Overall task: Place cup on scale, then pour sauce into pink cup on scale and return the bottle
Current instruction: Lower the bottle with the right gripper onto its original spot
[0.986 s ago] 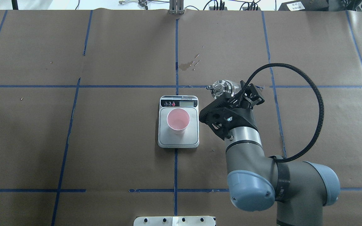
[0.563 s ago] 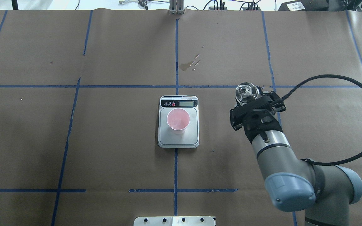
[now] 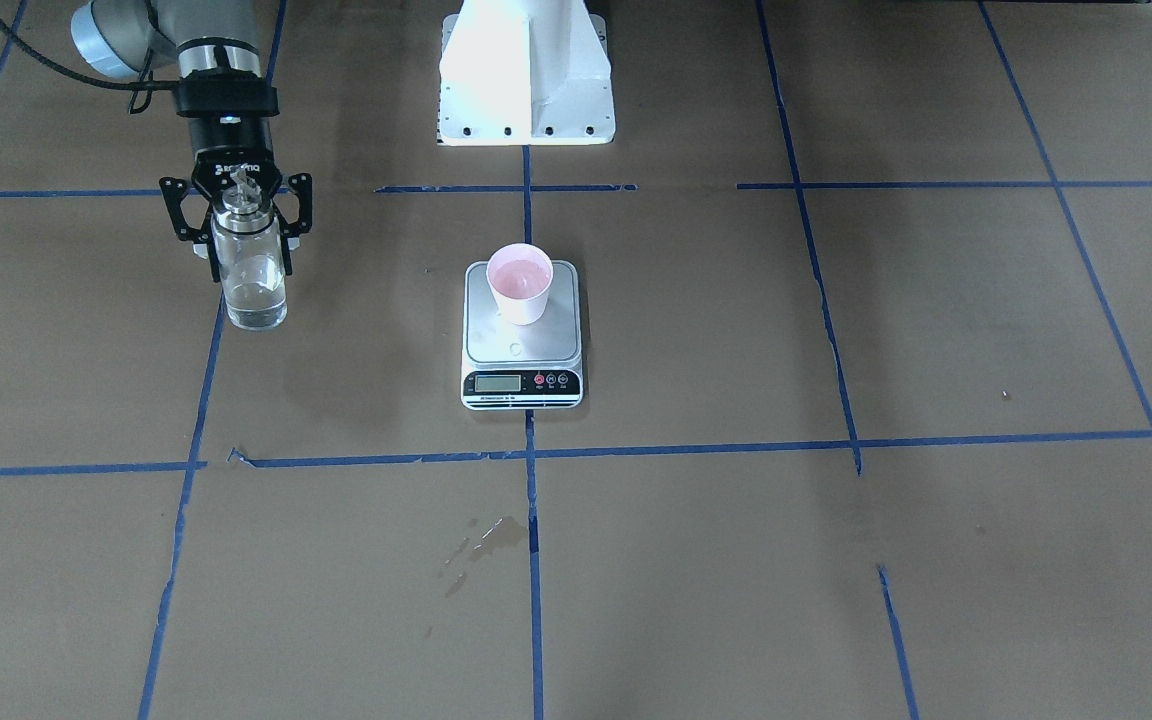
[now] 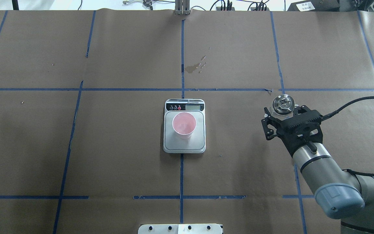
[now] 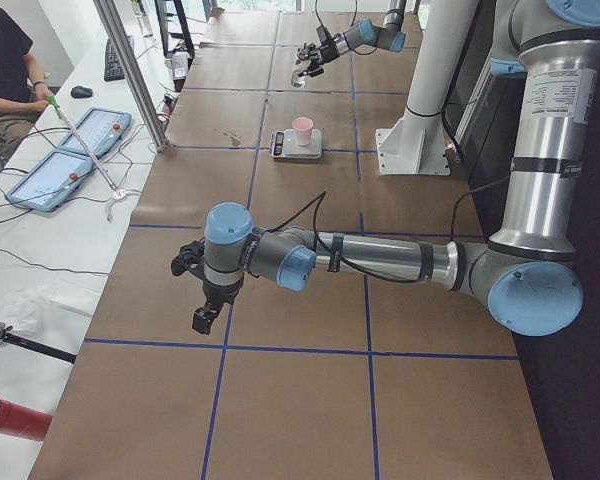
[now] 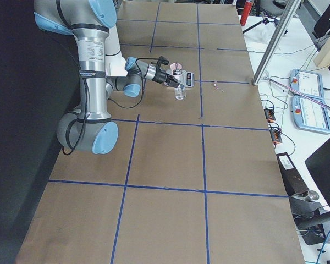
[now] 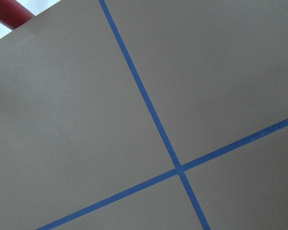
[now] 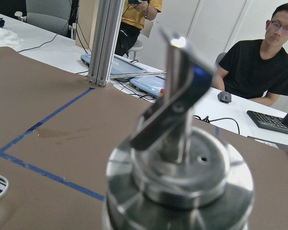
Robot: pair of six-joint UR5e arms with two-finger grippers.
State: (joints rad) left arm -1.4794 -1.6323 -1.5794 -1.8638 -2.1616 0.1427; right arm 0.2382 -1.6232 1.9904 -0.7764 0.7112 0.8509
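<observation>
Bottle (image 3: 252,280) — clear glass, silver spout cap.

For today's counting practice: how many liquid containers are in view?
2: the pink cup stands on the scale; the glass bottle is held in the right hand, off to the side.

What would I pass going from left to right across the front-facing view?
bottle, held in the right gripper → scale, with the cup standing on it
</observation>
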